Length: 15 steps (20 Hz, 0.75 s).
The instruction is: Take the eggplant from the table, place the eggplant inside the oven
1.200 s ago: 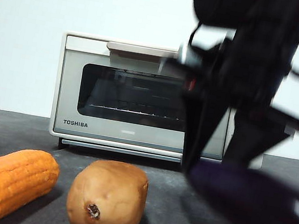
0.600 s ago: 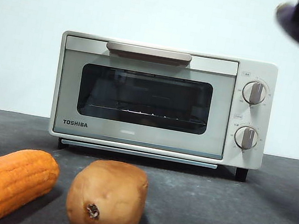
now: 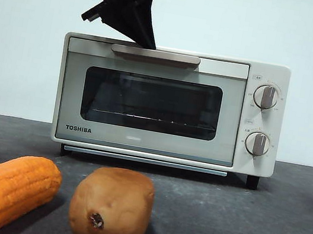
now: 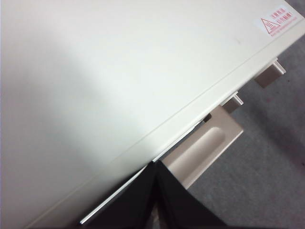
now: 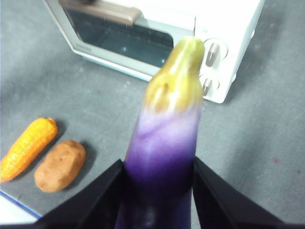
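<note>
1. The oven (image 3: 169, 104) carries the word "TOSHIBA" low on its door, readable in the front view; its door is closed and it stands on the table (image 3: 282, 228).
2. Only the left wrist view shows a small red-and-white warning sticker (image 4: 275, 22) on the oven's top; its writing is too small to read.
3. The left gripper (image 3: 146, 40) has its tip down at the oven's beige handle (image 3: 156, 54), its jaws drawn together with no gap between them.
4. Only the right wrist view shows the eggplant (image 5: 164, 143): the right gripper (image 5: 159, 188) is clamped on its purple body, stem end pointing toward the oven, held above the table.
5. The corn cob (image 3: 3, 190) and pear (image 3: 111, 207) lie side by side in front of the oven.
</note>
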Each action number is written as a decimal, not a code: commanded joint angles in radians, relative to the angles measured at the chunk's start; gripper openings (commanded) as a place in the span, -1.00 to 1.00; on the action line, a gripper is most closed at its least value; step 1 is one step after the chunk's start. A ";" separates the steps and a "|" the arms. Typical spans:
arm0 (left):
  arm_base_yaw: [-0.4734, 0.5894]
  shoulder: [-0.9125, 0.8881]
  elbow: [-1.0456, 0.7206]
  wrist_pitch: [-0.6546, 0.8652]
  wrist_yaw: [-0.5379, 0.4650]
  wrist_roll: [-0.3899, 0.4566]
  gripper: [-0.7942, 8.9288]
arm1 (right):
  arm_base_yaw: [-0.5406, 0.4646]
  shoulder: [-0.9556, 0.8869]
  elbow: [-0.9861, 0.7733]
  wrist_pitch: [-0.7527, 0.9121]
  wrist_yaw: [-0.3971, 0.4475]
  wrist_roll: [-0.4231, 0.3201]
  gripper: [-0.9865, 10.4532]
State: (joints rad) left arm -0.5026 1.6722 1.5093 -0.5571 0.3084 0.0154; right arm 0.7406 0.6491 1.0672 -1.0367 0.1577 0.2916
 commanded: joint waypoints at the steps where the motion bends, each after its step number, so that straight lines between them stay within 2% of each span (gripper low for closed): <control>1: -0.008 0.046 0.020 -0.029 -0.013 0.037 -0.83 | 0.011 -0.013 0.014 0.010 0.012 0.008 -0.61; 5: -0.038 0.047 0.021 -0.157 0.008 0.052 -0.83 | 0.011 -0.018 0.014 0.015 0.038 0.008 -0.61; 8: -0.063 0.047 0.021 -0.249 0.040 0.052 -0.83 | 0.011 -0.016 0.014 0.047 0.037 0.006 -0.61; 15: -0.107 0.005 0.023 -0.441 0.044 0.082 -0.83 | 0.011 0.006 0.014 0.075 0.012 -0.023 -0.61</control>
State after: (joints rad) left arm -0.6006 1.6764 1.5219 -0.9993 0.3542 0.0814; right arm 0.7406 0.6479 1.0672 -0.9791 0.1726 0.2836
